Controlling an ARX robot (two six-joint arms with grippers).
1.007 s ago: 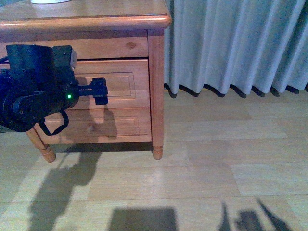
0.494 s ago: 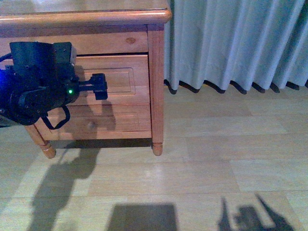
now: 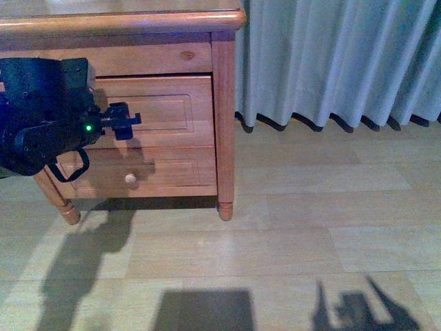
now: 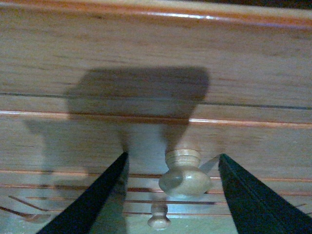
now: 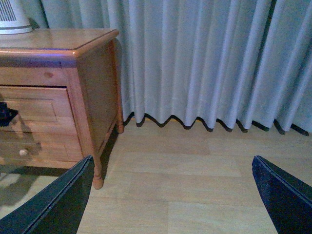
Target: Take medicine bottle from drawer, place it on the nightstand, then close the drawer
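Left fingers [image 4: 97,200]: parted, empty (knob untouched)
Knob [image 4: 179,174]: between left fingers, on drawer [image 3: 165,114] front
Right fingers [image 5: 53,204]: spread wide, empty
Nightstand [image 5: 92,97]: well beyond right fingers

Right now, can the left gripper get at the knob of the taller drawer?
Probably yes: the knob already sits between the open fingers of the left gripper, with nothing in between.
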